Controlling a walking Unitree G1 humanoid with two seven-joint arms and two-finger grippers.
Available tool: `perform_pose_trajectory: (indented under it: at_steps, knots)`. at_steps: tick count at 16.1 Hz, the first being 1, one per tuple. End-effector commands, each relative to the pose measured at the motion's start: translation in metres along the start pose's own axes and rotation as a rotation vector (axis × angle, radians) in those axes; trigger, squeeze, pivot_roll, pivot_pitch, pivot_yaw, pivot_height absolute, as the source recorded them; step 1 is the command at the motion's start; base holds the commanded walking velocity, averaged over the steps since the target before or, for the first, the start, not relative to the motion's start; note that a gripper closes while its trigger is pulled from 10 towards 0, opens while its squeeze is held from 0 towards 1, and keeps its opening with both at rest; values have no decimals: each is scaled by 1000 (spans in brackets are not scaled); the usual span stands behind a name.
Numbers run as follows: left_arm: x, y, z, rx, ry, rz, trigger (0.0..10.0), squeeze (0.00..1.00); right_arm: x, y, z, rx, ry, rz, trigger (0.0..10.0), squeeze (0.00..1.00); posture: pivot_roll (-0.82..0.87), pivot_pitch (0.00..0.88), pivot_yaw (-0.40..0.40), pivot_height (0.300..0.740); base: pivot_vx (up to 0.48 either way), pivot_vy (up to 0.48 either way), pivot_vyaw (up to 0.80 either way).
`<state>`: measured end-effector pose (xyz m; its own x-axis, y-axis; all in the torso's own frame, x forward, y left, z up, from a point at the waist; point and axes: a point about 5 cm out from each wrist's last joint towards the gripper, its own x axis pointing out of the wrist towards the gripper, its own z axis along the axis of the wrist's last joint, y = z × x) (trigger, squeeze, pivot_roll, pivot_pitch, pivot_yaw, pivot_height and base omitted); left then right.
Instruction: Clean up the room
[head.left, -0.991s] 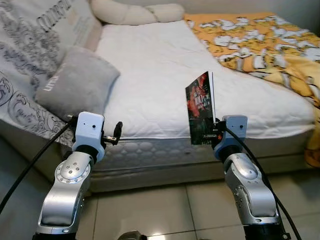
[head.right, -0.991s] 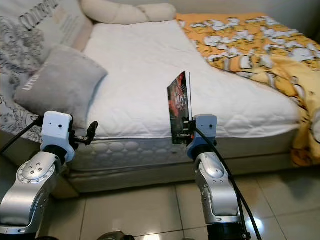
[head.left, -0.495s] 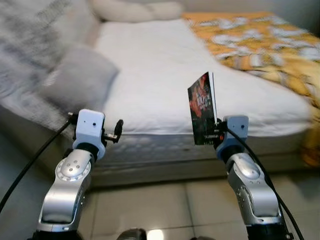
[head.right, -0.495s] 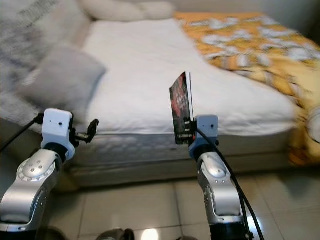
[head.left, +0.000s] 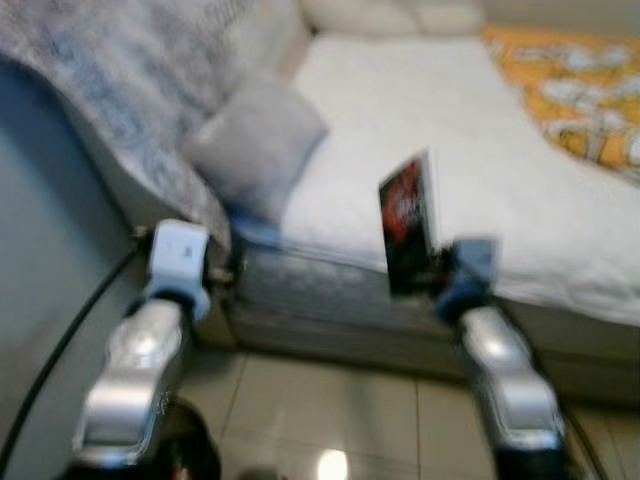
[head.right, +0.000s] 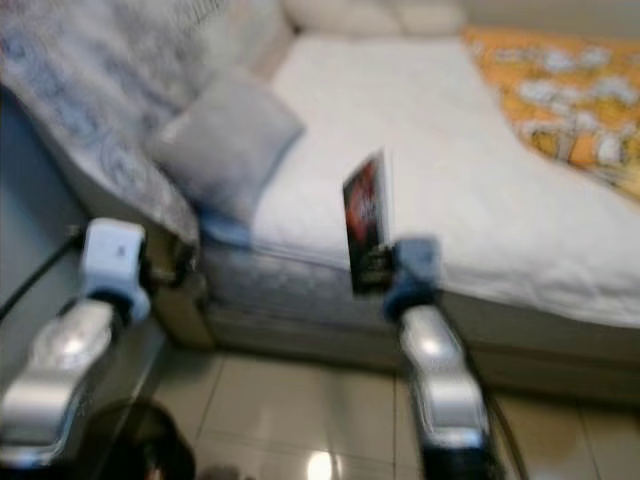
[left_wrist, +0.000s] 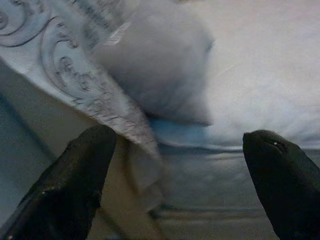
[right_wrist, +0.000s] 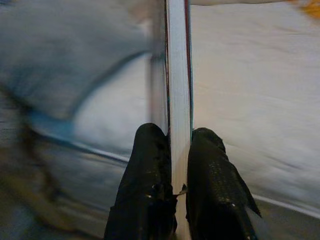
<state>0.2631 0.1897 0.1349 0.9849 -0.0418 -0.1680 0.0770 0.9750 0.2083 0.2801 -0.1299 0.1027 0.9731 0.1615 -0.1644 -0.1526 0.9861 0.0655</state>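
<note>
My right gripper (head.left: 428, 280) is shut on a thin book (head.left: 408, 222) with a dark red cover, held upright in front of the bed. In the right wrist view its white page edge (right_wrist: 178, 90) stands between the two black fingers (right_wrist: 147, 185). My left gripper (left_wrist: 182, 185) is open with nothing between its fingers (left_wrist: 70, 185), level with the mattress edge by the grey pillow (left_wrist: 160, 75). The left arm (head.left: 178, 265) is raised on the left side. The eye views are blurred.
A bed with a white mattress (head.left: 470, 130) lies ahead. A grey pillow (head.left: 262, 145) and a patterned grey-white blanket (head.left: 130, 80) sit on its left part, an orange patterned blanket (head.left: 590, 90) at the right. Glossy tiled floor (head.left: 320, 400) is below.
The camera has swung left, so the bed shifted right in view and the picture blurred. Both arms keep their pose, and the book stays in the right gripper.
</note>
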Motion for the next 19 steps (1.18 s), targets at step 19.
perform_pose_trajectory:
  at_steps: [19]
  knots:
    - [8, -6, 8, 7, -20, -23, 10000, 690, 5, -7, 13, -20, -55, -11, 10000, 0, 3, 0, 30, 740, 341, 0, 0]
